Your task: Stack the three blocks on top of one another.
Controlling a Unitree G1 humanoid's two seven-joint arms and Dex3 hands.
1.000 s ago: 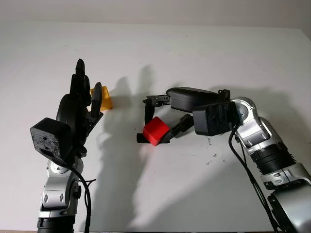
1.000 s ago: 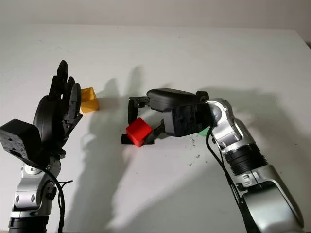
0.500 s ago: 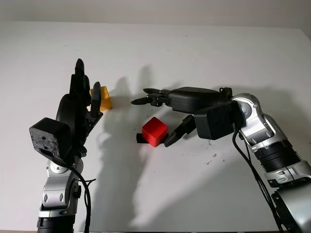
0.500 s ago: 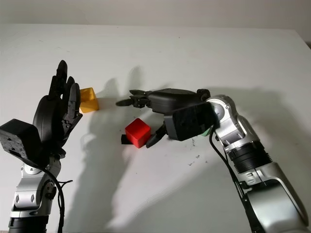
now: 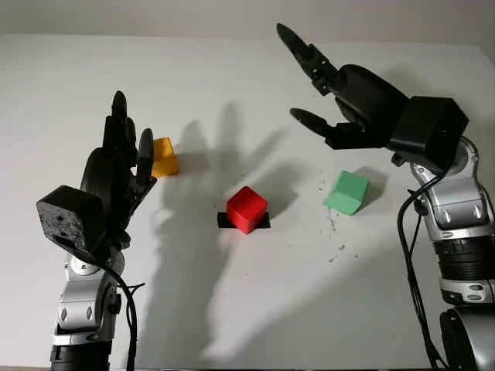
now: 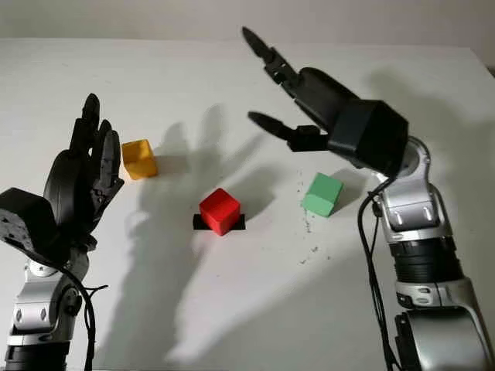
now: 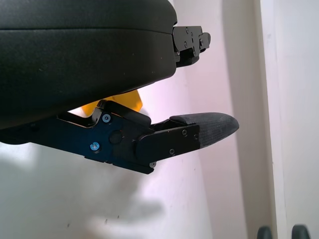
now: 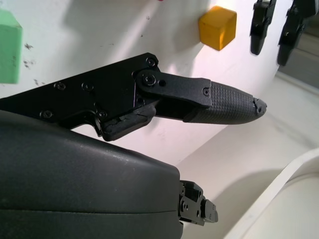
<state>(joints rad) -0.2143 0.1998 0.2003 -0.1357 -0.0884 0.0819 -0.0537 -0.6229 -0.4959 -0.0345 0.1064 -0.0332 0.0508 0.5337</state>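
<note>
The red block (image 5: 247, 209) sits alone mid-table on a short black strip (image 5: 263, 222). To its right lies the green block (image 5: 346, 192), which also appears in the right wrist view (image 8: 9, 47). The yellow block (image 5: 164, 156) lies to the left, further back, and appears again in the right wrist view (image 8: 218, 27); a corner of it (image 7: 130, 101) peeks past the hand in the left wrist view. My right hand (image 5: 298, 77) is open, raised high above the table behind the green block and touching nothing. My left hand (image 5: 131, 117) is open and held upright just left of the yellow block.
The white table (image 5: 255, 309) has small dark specks (image 5: 334, 232) near the green block. Its far edge meets a pale wall (image 5: 155, 15). The shadow of the left hand falls across the middle of the table.
My right hand let go of the red block, then rose up and back to the right, uncovering the green block. The red block stays on the black strip. The left hand barely moved.
</note>
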